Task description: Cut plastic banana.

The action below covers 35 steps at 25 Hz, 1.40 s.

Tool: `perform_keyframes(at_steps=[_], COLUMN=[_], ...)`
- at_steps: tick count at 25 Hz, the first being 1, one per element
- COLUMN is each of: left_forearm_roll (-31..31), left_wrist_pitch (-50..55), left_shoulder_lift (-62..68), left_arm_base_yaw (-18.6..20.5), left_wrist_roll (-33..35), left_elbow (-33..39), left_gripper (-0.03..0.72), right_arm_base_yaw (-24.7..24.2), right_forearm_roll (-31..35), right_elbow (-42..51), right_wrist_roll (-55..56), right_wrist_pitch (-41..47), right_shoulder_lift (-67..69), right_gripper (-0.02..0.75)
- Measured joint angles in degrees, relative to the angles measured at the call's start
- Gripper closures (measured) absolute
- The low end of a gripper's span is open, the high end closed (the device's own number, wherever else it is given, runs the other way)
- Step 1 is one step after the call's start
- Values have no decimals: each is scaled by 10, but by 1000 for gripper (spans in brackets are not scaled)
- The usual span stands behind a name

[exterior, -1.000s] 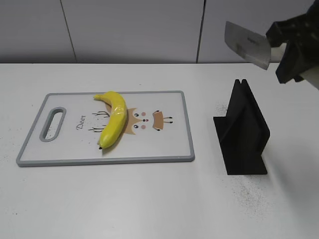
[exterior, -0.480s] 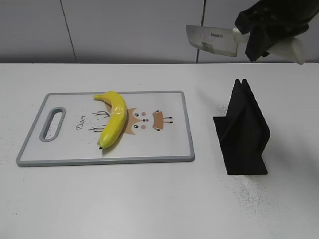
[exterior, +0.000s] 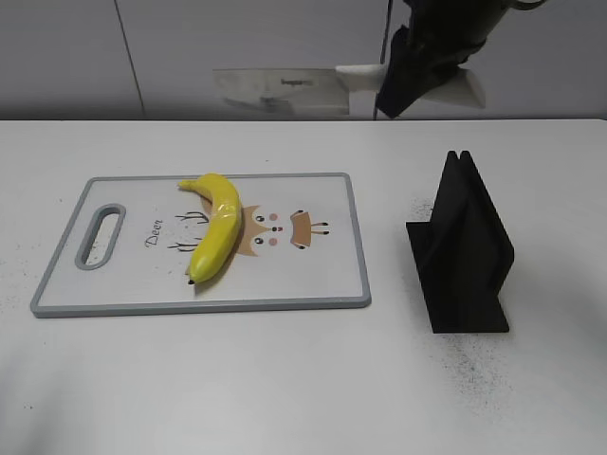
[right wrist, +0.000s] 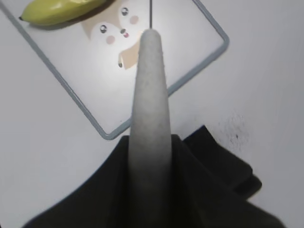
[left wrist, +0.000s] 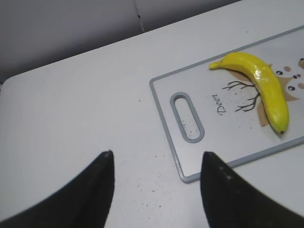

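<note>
My right gripper (exterior: 417,76) clamps the knife (exterior: 285,90) handle, high over the worktop's back edge. Banana (exterior: 216,232) lies on the cutting board (exterior: 322,284), left-centre. Risk: glossy banana rolls under a misaligned blade.

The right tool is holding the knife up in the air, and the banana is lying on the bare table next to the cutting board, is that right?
Not quite. The exterior view shows the banana lying on the cutting board, not on the bare table. The right tool does hold the knife in the air.
</note>
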Motion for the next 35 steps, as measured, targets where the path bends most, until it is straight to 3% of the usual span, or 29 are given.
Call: perform_keyframes(at_steps=[6, 9, 14, 19, 24, 35], left_forearm_roll=[-101, -173, -274, -298, -299, -292], left_wrist_pitch=[6, 31, 73, 93, 98, 80], left_shoulder_lift=[146, 226, 343, 445, 517, 616], left_arm_base_yaw=[-1, -1, -10, -50, -82, -83], left_wrist_roll=[133, 251, 433, 568, 622, 650], left_elbow=[-101, -150, -225, -293, -334, -362], left_gripper=[146, 146, 149, 152, 152, 170], right_arm_base_yaw=[0, 0, 0, 0, 0, 0], right_forearm_roll=[85, 113, 131, 165, 201, 220], right_elbow=[-11, -13, -17, -32, -36, -38], right_wrist_roll=[-239, -310, -372, -392, -442, -459], right_wrist_pitch=[-15, -35, -55, -68, -71, -72], right_shoulder_lift=[39, 53, 84, 119, 142, 155], right_gripper=[577, 577, 577, 577, 577, 577])
